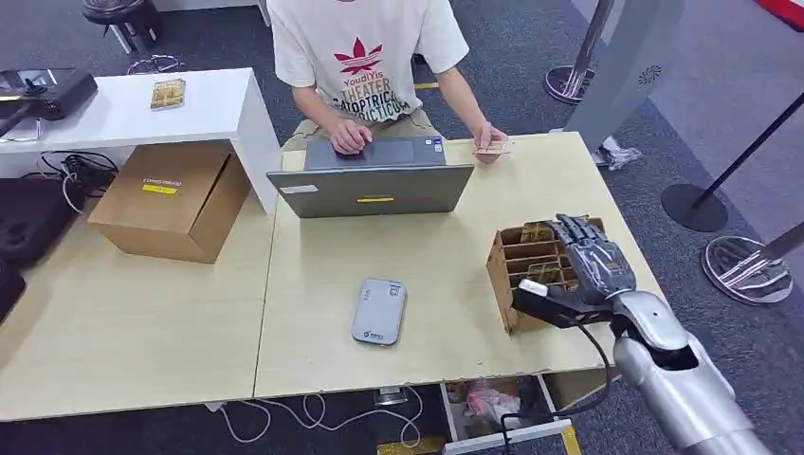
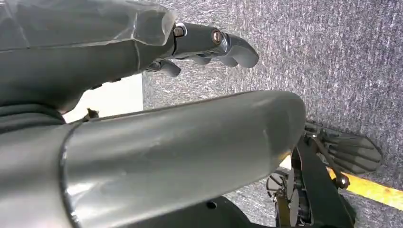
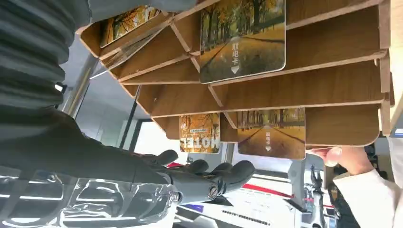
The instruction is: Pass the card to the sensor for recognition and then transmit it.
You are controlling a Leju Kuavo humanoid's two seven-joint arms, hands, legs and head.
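Note:
A grey card sensor (image 1: 379, 311) lies flat in the middle of the wooden table (image 1: 417, 237). To its right stands a wooden card rack (image 1: 520, 265) with several autumn-print cards in its slots. My right hand (image 1: 593, 261) hovers over the rack with its fingers stretched out, holding nothing. In the right wrist view the fingers (image 3: 204, 175) reach close beside a card marked HOTEL (image 3: 199, 133), with further cards (image 3: 242, 38) in the slots of the rack (image 3: 294, 85). My left hand (image 2: 209, 45) hangs over the carpet, empty, fingers loosely bent.
A person sits at the table's far side behind an open laptop (image 1: 374, 180), holding a card (image 1: 491, 148) in one hand. A cardboard box (image 1: 171, 199) stands at the left by a white side table (image 1: 123, 109). Stanchion bases (image 1: 749, 270) stand on the carpet at right.

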